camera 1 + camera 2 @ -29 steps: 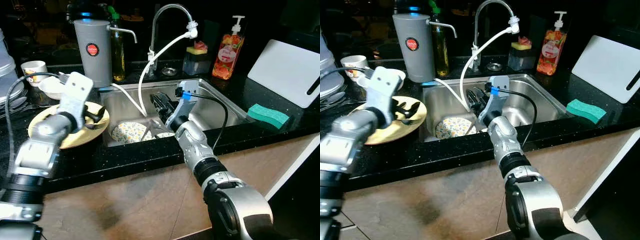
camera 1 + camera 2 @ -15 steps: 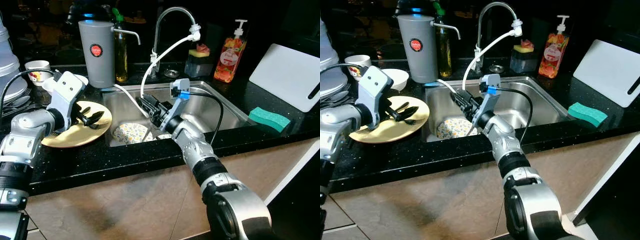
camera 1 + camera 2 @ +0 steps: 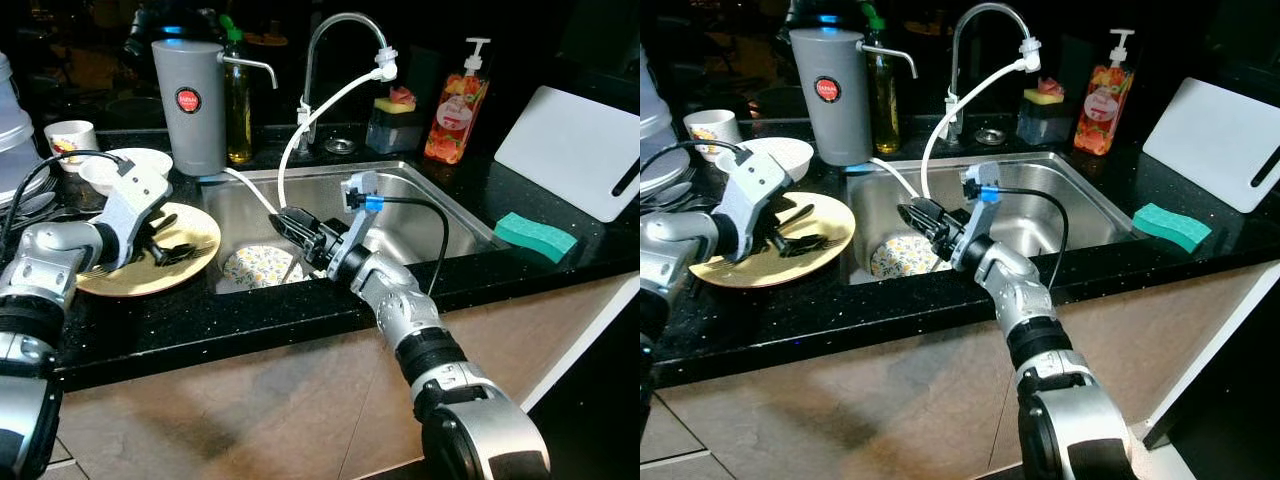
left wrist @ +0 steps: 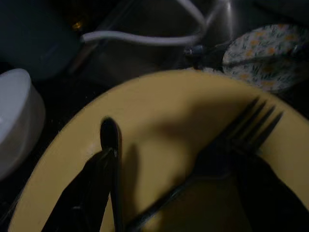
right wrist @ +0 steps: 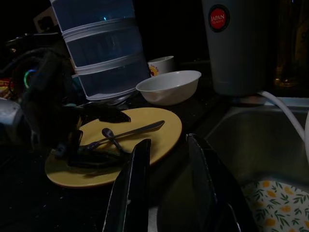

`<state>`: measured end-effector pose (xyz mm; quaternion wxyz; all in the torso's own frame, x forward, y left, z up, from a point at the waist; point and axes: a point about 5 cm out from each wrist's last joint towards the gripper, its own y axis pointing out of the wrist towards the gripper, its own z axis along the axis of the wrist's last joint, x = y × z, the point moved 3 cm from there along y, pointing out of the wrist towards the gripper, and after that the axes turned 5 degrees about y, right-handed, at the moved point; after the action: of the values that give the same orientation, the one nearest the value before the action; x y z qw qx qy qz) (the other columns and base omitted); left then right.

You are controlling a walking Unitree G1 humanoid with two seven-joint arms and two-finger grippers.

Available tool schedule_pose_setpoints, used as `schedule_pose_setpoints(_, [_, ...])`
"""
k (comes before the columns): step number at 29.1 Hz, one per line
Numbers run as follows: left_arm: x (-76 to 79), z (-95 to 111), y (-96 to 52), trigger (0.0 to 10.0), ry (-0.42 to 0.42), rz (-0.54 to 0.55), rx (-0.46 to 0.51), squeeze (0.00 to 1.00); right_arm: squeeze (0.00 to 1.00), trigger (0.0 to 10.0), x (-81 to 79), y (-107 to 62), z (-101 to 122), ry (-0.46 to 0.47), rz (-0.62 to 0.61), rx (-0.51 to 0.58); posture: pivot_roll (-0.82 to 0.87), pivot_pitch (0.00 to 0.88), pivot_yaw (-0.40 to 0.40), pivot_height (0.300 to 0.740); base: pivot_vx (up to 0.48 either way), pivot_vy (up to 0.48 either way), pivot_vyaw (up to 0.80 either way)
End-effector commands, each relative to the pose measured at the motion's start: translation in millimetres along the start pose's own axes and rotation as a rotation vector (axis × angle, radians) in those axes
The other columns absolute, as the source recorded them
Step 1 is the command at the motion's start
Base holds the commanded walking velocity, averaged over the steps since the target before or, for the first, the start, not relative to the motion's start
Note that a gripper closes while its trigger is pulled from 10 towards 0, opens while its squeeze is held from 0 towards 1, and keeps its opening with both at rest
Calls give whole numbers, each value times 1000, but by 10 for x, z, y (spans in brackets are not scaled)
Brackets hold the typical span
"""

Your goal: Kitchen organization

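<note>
A yellow plate lies on the black counter left of the sink, with a dark fork and a spoon on it. My left gripper hovers low over the plate, open, its fingers on either side of the fork handle and not closed on it. My right gripper reaches over the sink and points left toward the plate, open and empty. A floral plate lies in the sink bottom below it.
A grey jug, a white bowl and a cup stand behind the plate. Stacked clear containers are at far left. A tap with a white hose, a soap bottle, a green sponge and a white board are to the right.
My right gripper has swung left across the sink toward the yellow plate. My left wrist has dropped lower and drawn back, with its fingers still over the cutlery.
</note>
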<state>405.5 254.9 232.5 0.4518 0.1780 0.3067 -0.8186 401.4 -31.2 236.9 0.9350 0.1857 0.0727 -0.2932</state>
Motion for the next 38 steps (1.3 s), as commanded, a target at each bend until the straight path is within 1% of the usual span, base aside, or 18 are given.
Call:
schedule_pose_setpoints(1, [-84,-11,-46,10000,44,17,-32,0,0,10000,-15,-12,9,-1,14,-6,35,25,-59,740,0,0,0])
schedule_pose_setpoints(3, [-83,-24,-41,10000,46,13,-38,0,0,10000,-20,-13,9,-1,17,-8,35,29,-59,740,0,0,0])
schedule_pose_setpoints(5, [-41,-95,-23,10000,52,-18,-77,0,0,10000,-35,-11,7,0,26,-15,34,33,-59,740,0,0,0])
schedule_pose_setpoints(8, [-21,-154,-17,10000,70,-26,-114,0,0,10000,-39,-11,7,1,30,-18,34,33,-59,740,0,0,0])
schedule_pose_setpoints(10, [-20,-201,-13,10000,87,-16,-148,0,0,10000,-46,-13,7,2,33,-22,34,33,-59,740,0,0,0])
schedule_pose_setpoints(12, [-25,-211,-12,10000,99,-9,-158,0,0,10000,-48,-14,7,2,34,-24,34,33,-59,740,0,0,0])
schedule_pose_setpoints(15, [-64,-220,-14,10000,120,33,-170,0,0,10000,-51,-17,12,3,35,-25,31,37,-58,740,0,0,0])
schedule_pose_setpoints(16, [-65,-221,-13,8118,122,35,-170,0,0,10000,-51,-17,13,4,35,-25,31,37,-58,740,0,0,0])
schedule_pose_setpoints(17, [-65,-221,-13,8118,122,35,-170,0,0,10000,-51,-17,13,4,35,-25,31,37,-58,740,0,0,0])
schedule_pose_setpoints(18, [-67,-196,-5,5882,111,34,-153,0,0,10000,-52,-19,17,6,34,-25,31,37,-58,740,0,0,0])
schedule_pose_setpoints(19, [-67,-196,-5,5882,111,34,-153,0,0,10000,-52,-19,17,6,34,-25,31,37,-58,740,0,0,0])
schedule_pose_setpoints(20, [-79,-166,-3,4824,107,40,-136,0,0,10000,-53,-21,20,8,34,-25,28,38,-57,740,0,0,0])
schedule_pose_setpoints(22, [-178,-54,-12,10000,129,112,-91,0,0,10000,-49,-25,38,12,35,-23,29,39,-58,740,0,0,0])
schedule_pose_setpoints(25, [-286,51,-32,10000,139,193,-50,0,0,10000,-44,-26,53,17,33,-22,29,39,-58,740,0,0,0])
schedule_pose_setpoints(32, [-291,29,-35,10000,145,202,-62,0,0,10000,-44,-30,48,21,32,-26,29,39,-58,740,0,0,0])
schedule_pose_setpoints(35, [-223,-52,-4,10000,115,179,-80,0,0,10000,-40,-38,32,25,29,-31,29,39,-58,740,0,0,0])
schedule_pose_setpoints(36, [-180,-108,9,10000,122,156,-107,0,0,10000,-41,-40,27,27,29,-33,29,39,-58,740,0,0,0])
schedule_pose_setpoints(38, [-152,-144,16,10000,128,140,-126,0,0,10000,-42,-41,25,27,29,-35,29,39,-58,740,0,0,0])
